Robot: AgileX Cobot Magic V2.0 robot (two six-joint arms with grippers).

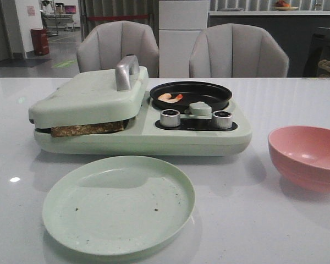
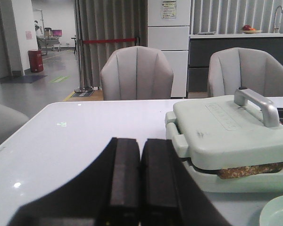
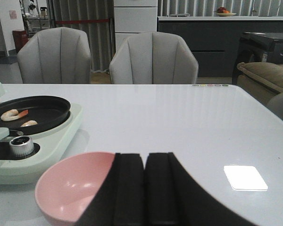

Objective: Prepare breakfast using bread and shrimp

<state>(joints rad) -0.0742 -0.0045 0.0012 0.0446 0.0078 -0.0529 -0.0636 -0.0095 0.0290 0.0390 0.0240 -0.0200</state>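
Meanwhile the bread (image 1: 88, 130) sits clamped under the sandwich maker's lid (image 1: 93, 96), its crust poking out; the shrimp (image 1: 170, 97) lies in the black pan (image 1: 209, 93); both the left gripper (image 2: 140, 181) and the right gripper (image 3: 145, 188) have their jaws slightly open, holding nothing.

Showroom-like kitchen-dining space: counter with sink tap (image 2: 277, 14), padded chairs (image 1: 119, 48).

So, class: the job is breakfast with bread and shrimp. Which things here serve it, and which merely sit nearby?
In use: bread in the closed press; shrimp in the black pan.
Nearby: green plate, pink bowl, two chairs.
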